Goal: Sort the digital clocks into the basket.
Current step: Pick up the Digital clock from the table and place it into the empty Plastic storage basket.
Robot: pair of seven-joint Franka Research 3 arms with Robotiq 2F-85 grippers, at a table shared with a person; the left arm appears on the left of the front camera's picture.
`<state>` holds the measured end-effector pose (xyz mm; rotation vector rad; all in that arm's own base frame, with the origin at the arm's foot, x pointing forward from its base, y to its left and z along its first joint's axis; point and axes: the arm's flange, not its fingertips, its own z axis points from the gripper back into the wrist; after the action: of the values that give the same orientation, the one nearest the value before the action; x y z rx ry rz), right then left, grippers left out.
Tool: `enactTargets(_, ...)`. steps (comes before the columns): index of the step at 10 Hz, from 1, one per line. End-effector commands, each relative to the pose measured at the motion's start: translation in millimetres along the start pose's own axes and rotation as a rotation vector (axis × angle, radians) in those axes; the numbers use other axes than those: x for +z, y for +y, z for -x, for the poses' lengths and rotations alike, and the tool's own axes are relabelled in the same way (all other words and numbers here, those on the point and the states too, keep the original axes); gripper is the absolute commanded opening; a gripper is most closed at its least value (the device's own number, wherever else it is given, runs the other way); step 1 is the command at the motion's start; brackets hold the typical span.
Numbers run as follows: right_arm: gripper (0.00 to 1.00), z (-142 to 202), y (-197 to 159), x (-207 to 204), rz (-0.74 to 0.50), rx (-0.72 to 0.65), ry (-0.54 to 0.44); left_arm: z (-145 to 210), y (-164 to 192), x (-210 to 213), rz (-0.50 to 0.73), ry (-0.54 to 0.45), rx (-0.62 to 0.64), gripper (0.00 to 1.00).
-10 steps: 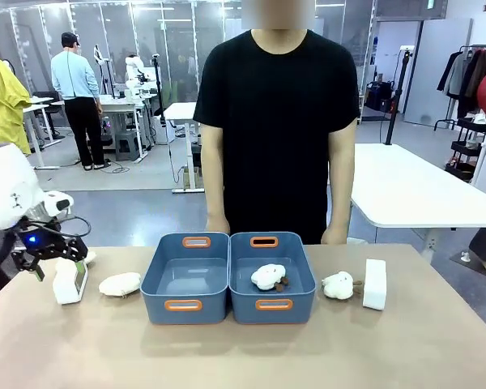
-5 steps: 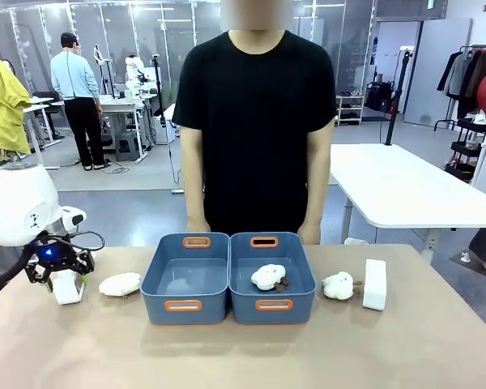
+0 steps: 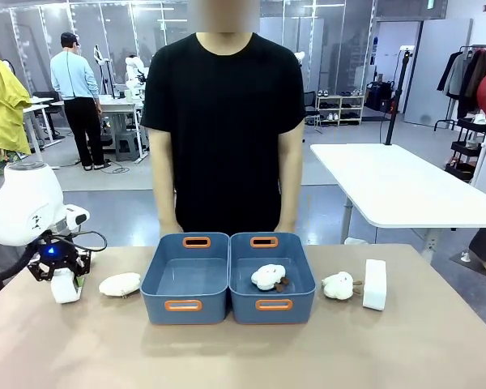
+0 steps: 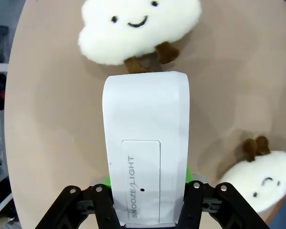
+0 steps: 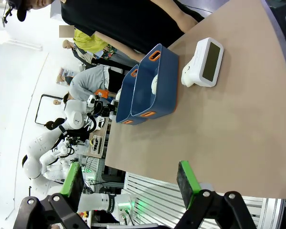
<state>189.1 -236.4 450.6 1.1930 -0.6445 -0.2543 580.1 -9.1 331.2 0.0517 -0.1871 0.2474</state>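
The left jaws were clamped on one digital clock (image 4: 145, 162) at the left end of the tabletop (image 3: 243, 356), beside a plush toy (image 3: 120, 284); the right jaws were spread open. The pick-up appeared in hand; a lift and carry to the empty basket (image 3: 158, 306) would be called for.

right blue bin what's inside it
One cream plush toy with brown bits lies in the right blue bin. The bin's near wall hides the front strip of its floor.
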Motion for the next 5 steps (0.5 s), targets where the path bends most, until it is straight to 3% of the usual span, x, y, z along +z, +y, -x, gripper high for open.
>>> enactTargets(1, 1.0, 1, 2, 0, -0.01, 0.011, -0.002, 6, -6, 38, 0.057, -0.023, -0.051, 0.33)
enactTargets(5, 1.0, 1, 2, 0, -0.01, 0.011, -0.002, 37, -44, 138, 0.089, 0.005, -0.226, 0.33)
